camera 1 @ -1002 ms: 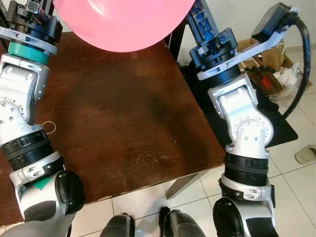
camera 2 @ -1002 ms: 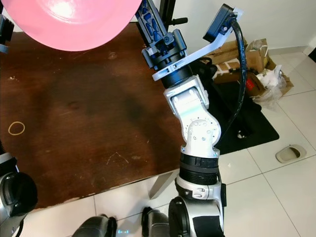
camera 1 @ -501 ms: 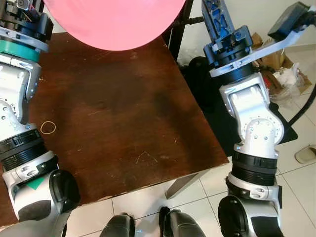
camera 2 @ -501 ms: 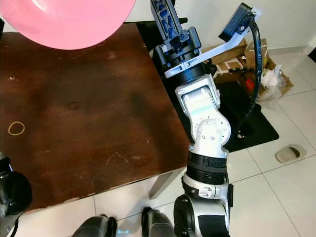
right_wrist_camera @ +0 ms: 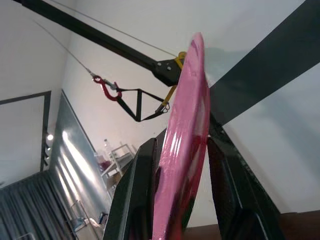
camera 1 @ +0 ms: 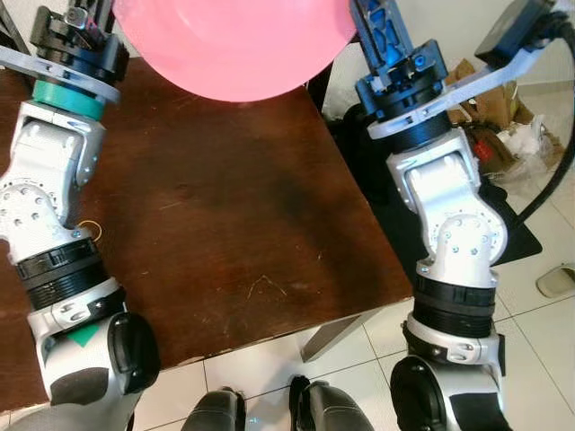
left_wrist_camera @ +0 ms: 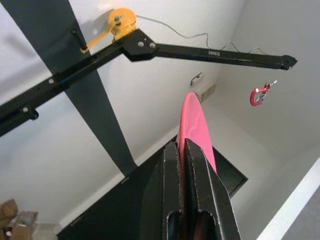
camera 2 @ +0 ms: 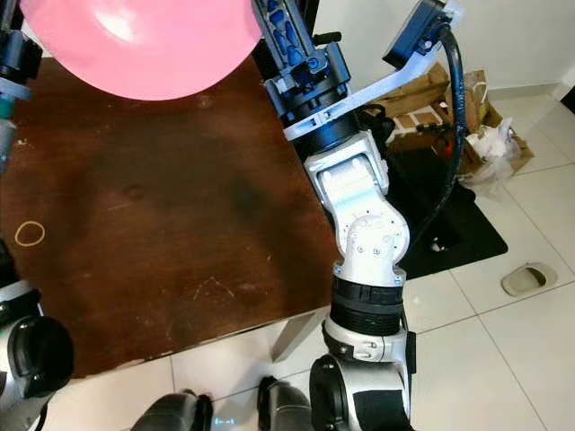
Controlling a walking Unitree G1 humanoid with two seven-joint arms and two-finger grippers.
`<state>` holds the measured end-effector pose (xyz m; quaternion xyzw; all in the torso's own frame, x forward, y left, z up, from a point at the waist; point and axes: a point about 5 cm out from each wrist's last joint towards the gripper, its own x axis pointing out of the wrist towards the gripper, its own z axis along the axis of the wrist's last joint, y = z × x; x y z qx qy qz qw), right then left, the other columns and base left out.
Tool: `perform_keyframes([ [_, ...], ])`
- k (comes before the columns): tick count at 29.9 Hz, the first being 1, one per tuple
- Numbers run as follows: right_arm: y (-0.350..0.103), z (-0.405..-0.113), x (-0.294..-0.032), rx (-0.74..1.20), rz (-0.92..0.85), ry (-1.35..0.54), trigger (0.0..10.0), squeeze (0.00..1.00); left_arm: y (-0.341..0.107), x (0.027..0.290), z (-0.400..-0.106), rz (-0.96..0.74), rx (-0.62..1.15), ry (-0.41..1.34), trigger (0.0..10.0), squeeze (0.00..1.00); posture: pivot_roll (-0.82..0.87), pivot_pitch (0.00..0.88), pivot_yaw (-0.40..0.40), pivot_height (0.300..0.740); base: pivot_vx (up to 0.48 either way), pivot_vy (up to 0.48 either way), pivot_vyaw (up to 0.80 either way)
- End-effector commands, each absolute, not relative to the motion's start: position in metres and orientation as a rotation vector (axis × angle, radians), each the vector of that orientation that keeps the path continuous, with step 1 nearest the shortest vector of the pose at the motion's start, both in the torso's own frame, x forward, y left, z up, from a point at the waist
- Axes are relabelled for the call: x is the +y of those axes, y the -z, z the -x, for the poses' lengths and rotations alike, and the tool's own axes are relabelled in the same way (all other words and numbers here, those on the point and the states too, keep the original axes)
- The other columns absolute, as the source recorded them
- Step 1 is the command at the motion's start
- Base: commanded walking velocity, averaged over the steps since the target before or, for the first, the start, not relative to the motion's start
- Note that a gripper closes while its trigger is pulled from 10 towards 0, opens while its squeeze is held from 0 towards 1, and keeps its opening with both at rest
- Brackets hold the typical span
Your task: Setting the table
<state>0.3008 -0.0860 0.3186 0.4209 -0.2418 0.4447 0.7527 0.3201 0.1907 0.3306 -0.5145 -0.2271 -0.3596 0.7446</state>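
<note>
I count one round pink plastic plate (camera 1: 235, 43) between my two grippers, one dark brown wooden table (camera 1: 234, 224) beneath them, one tan rubber band (camera 2: 30, 233), and one grey slipper (camera 2: 527, 278) on the floor.

Both arms raised fwd, wrists toward 12 o'clock. L gripper (left_wrist_camera: 182, 165) fingers pinched tight. R gripper (right_wrist_camera: 182, 165) fingers spread wider.
</note>
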Motion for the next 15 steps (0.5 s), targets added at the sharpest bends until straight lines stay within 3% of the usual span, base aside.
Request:
perform_keyframes([
  [1, -0.315, -0.3, -0.084, -0.513, -0.905, -0.97, 10.0, 0.0, -0.332, 0.183, -0.32, 1.143, -0.489, 0.833, 10.0, 0.0, 0.07, 0.034, 0.005, 0.74, 0.0, 0.0, 0.0],
  [3, -0.311, -0.302, -0.083, -0.494, -0.904, -0.959, 10.0, 0.0, -0.332, 0.179, -0.32, 1.155, -0.483, 0.846, 10.0, 0.0, 0.07, 0.032, 0.005, 0.74, 0.0, 0.0, 0.0],
  [5, -0.305, -0.304, -0.082, -0.469, -0.905, -0.944, 8.3, 0.0, -0.33, 0.17, -0.32, 1.168, -0.465, 0.875, 10.0, 0.0, 0.07, 0.03, 0.009, 0.74, 0.0, 0.0, 0.0],
  [6, -0.305, -0.304, -0.082, -0.469, -0.905, -0.944, 8.3, 0.0, -0.33, 0.17, -0.32, 1.168, -0.465, 0.875, 10.0, 0.0, 0.07, 0.03, 0.009, 0.74, 0.0, 0.0, 0.0],
  [7, -0.304, -0.305, -0.082, -0.463, -0.904, -0.939, 5.7, 0.0, -0.33, 0.167, -0.32, 1.177, -0.458, 0.885, 10.0, 0.0, 0.07, 0.03, 0.009, 0.74, 0.0, 0.0, 0.0],
  [8, -0.302, -0.306, -0.082, -0.459, -0.903, -0.932, 4.1, 0.0, -0.329, 0.165, -0.32, 1.181, -0.453, 0.894, 10.0, 0.0, 0.06, 0.026, 0.012, 0.74, 0.0, 0.0, 0.0],
  [9, -0.302, -0.306, -0.082, -0.459, -0.903, -0.932, 4.1, 0.0, -0.329, 0.165, -0.32, 1.181, -0.453, 0.894, 10.0, 0.0, 0.06, 0.026, 0.012, 0.74, 0.0, 0.0, 0.0],
  [11, -0.3, -0.307, -0.083, -0.451, -0.898, -0.917, 1.5, 0.0, -0.329, 0.162, -0.32, 1.19, -0.446, 0.907, 10.0, 0.0, 0.06, 0.026, 0.012, 0.74, 0.0, 0.0, 0.0],
  [12, -0.3, -0.307, -0.083, -0.451, -0.898, -0.917, 1.5, 0.0, -0.329, 0.162, -0.32, 1.19, -0.446, 0.907, 10.0, 0.0, 0.06, 0.026, 0.012, 0.74, 0.0, 0.0, 0.0],
  [13, -0.298, -0.309, -0.084, -0.445, -0.897, -0.904, 0.0, 0.0, -0.328, 0.161, -0.32, 1.194, -0.444, 0.916, 10.0, 0.0, 0.06, 0.023, 0.013, 0.74, 0.0, 0.0, 0.0],
  [15, -0.297, -0.31, -0.086, -0.439, -0.897, -0.891, 0.0, 0.0, -0.328, 0.16, -0.32, 1.192, -0.442, 0.923, 10.0, 0.0, 0.07, 0.02, 0.013, 0.74, 0.0, 0.0, 0.0],
])
